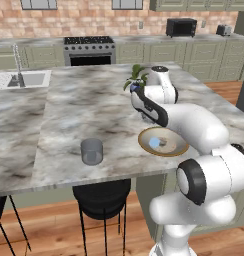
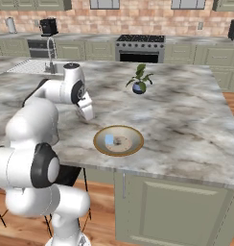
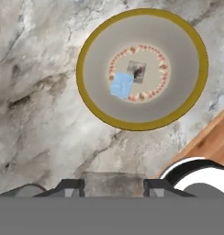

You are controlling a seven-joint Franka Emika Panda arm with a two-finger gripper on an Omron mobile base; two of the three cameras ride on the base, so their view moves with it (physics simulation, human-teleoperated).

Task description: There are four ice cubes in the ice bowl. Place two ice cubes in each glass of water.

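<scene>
The ice bowl (image 3: 93, 98) is wide and tan with a golden rim, and it shows again near the counter's front edge (image 1: 176, 147) (image 2: 133, 146). One pale blue ice cube (image 3: 121, 85) (image 1: 155, 143) (image 2: 109, 140) lies in it, beside the centre. A glass of water (image 1: 91, 151) stands on the counter, well to the left of the bowl. My gripper (image 3: 114, 186) (image 2: 88, 116) hovers above the counter just beside the bowl. It is shut on a small translucent ice cube (image 3: 113, 182) held between its fingertips (image 3: 70, 186).
A small blue plant pot (image 1: 136, 88) (image 2: 139, 87) stands further back on the marble island. A sink (image 1: 24, 79) sits at the far left. A black stool (image 1: 101, 192) stands under the front edge. Wooden floor lies beyond the counter edge (image 3: 210, 137).
</scene>
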